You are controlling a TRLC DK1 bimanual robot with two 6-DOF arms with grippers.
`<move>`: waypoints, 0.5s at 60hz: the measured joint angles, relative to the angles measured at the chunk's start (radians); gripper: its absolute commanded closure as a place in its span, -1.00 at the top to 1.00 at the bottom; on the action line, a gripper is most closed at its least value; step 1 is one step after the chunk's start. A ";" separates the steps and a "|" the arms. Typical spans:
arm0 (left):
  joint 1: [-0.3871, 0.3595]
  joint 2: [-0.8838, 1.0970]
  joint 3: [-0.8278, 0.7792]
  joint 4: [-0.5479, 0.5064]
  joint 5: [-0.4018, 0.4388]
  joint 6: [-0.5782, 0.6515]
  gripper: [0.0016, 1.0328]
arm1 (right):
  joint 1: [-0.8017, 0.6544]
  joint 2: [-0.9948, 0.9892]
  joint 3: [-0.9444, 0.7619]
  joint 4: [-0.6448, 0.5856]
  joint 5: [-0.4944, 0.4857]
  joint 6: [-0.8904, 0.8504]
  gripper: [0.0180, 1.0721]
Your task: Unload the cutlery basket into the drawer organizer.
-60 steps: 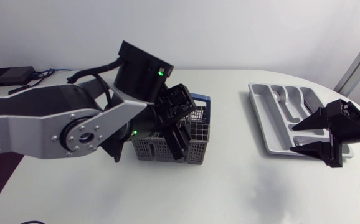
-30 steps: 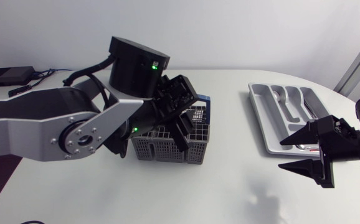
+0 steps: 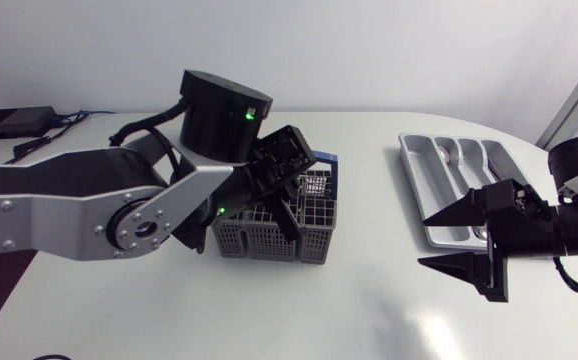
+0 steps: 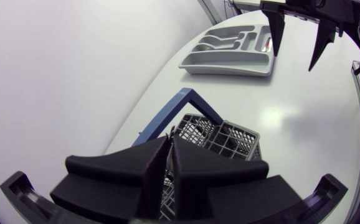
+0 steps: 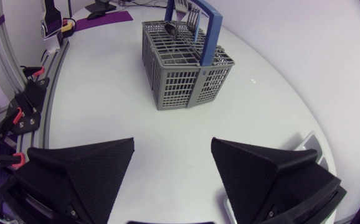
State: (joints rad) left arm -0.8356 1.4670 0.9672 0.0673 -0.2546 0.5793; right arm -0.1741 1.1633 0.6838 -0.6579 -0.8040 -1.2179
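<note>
Our left pincer [image 3: 287, 212] hangs right over the grey cutlery basket [image 3: 254, 242] in the middle of the desk [image 3: 369, 310], with its fingers above it beside the blue handle [image 3: 321, 158]. In the left wrist view that pincer [image 4: 170, 143] looks clenched, fingers pressed nearly flat together. We honestly can't tell if anything thin is pinched in there. From the right wrist view, a few forks and a spoon [image 5: 180, 12] stick up out of the basket's far compartments.

The drawer organizer [image 3: 416, 172] lies well apart from the basket, over on our right side of the desk. Our right pincer [image 3: 422, 241] hovers just in front of the organizer's near end, fingers spread wide and grasping nothing, pointed towards the basket.
</note>
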 measured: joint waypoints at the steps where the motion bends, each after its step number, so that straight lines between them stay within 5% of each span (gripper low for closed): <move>1: 0.002 0.000 0.000 0.004 -0.008 0.002 -0.94 | 0.003 0.000 -0.001 0.002 0.000 0.003 0.69; 30: -0.018 -0.091 0.010 -0.050 -0.053 0.001 -0.94 | 0.080 -0.029 -0.018 0.060 0.023 0.111 0.69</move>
State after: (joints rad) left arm -0.8532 1.3758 0.9771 0.0174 -0.3080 0.5804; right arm -0.0944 1.1339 0.6662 -0.5976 -0.7815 -1.1072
